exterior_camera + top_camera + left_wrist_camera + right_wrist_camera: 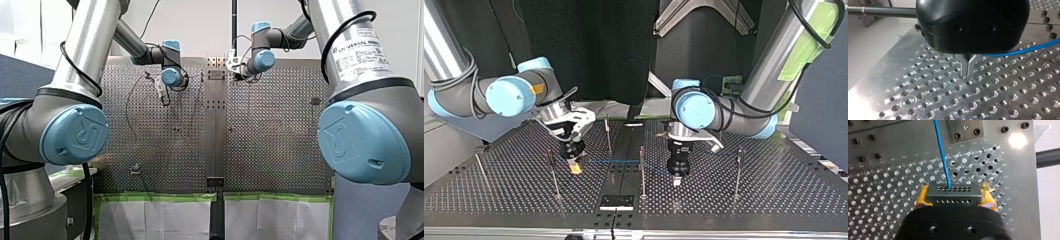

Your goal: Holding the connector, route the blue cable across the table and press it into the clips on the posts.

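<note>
Readable stuff first: my right arm's label (357, 52) says "UNIVERSAL ROBOTS" in the front view, smaller print under it is too fine to read; the blue joint caps carry a UR logo; the table (774, 190) has row letters engraved along its edge, and A, B, C show in the right wrist view.

One connector (953, 192), a dark block with two rows of small holes; my right gripper (575, 167) is clamped on it, yellow pads (922, 197) squeezing both short ends, its long side lying across the fingers.

One cable (624, 161), blue; it leaves the connector's top face and points straight away from the gripper; in the top view it runs left to right across the table's middle, from the connector at left to my left gripper (677, 181) at right, low over the holes.

Left gripper's metal fingers (965, 67) are pressed together at the tips, just over the table; the cable reaches them right under the black body, can't tell if it's pinched.

Posts (642, 170): I count five thin ones in the top view, though the far-left one is hard to make out.
</note>
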Action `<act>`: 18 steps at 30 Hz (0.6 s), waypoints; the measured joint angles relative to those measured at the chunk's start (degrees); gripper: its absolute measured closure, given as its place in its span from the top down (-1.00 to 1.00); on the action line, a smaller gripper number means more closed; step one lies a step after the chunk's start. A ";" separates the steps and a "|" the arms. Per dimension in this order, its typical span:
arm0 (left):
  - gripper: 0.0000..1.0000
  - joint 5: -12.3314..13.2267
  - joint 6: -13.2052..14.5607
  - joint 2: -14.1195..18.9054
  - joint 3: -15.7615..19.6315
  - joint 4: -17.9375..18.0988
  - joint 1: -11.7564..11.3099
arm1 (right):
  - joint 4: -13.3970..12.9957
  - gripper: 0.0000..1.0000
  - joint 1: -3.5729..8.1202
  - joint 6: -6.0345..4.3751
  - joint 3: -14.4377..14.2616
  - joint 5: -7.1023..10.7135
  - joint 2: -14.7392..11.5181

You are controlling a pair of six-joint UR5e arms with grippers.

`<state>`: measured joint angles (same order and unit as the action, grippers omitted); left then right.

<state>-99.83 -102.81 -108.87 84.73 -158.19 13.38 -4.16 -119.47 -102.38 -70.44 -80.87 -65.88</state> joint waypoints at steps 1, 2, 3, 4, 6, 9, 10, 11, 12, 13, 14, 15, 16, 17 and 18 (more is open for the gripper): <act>-1.00 0.01 0.00 -0.01 0.00 -0.07 -0.01 | 0.01 -1.00 0.05 -0.01 0.07 0.07 0.10; -1.00 0.02 0.02 -0.03 0.00 -0.16 -0.01 | 0.01 -1.00 0.10 -0.01 0.14 0.12 0.19; -1.00 0.03 0.02 -0.02 -0.01 -0.24 -0.01 | 0.02 -1.00 0.16 -0.02 0.19 0.17 0.28; -1.00 0.03 0.01 -0.02 -0.01 -0.34 -0.01 | 0.02 -1.00 0.18 -0.02 0.21 0.20 0.32; -0.91 0.03 -0.04 -0.04 -0.02 -0.63 0.04 | 0.02 -1.00 0.22 0.05 0.23 0.23 0.39; -0.36 0.03 -0.09 -0.01 -0.03 -1.30 0.20 | 0.07 -1.00 0.24 0.19 0.23 0.25 0.41; 0.02 0.01 -0.08 -0.01 -0.03 -1.63 0.27 | 0.10 -1.00 0.23 0.22 0.24 0.25 0.41; 0.40 -0.01 -0.06 0.00 -0.03 -2.14 0.35 | 0.12 -1.00 0.23 0.26 0.24 0.26 0.41; 0.40 -0.04 -0.02 0.00 -0.03 -2.53 0.41 | 0.15 -1.00 0.22 0.28 0.24 0.26 0.42; 0.65 -0.07 0.03 0.01 -0.03 -2.93 0.45 | 0.16 -1.00 0.19 0.31 0.25 0.26 0.42; 1.00 -0.10 0.09 0.01 -0.03 -3.47 0.50 | 0.18 -1.00 0.15 0.33 0.25 0.26 0.42; 1.00 -0.13 0.14 0.01 -0.03 -3.91 0.54 | 0.21 -1.00 0.08 0.36 0.24 0.26 0.43; 1.00 -0.16 0.20 0.03 -0.03 -4.35 0.58 | 0.23 -1.00 0.01 0.39 0.25 0.26 0.43; 1.00 -0.21 0.25 0.09 -0.03 -4.95 0.62 | 0.26 -1.00 -0.05 0.41 0.24 0.26 0.43; 1.00 -0.26 0.29 0.13 -0.03 -5.43 0.67 | 0.30 -1.00 -0.12 0.46 0.25 0.26 0.42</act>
<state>-100.09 -102.53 -108.73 84.71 -163.62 14.05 -3.86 -119.60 -101.92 -70.19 -80.61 -65.45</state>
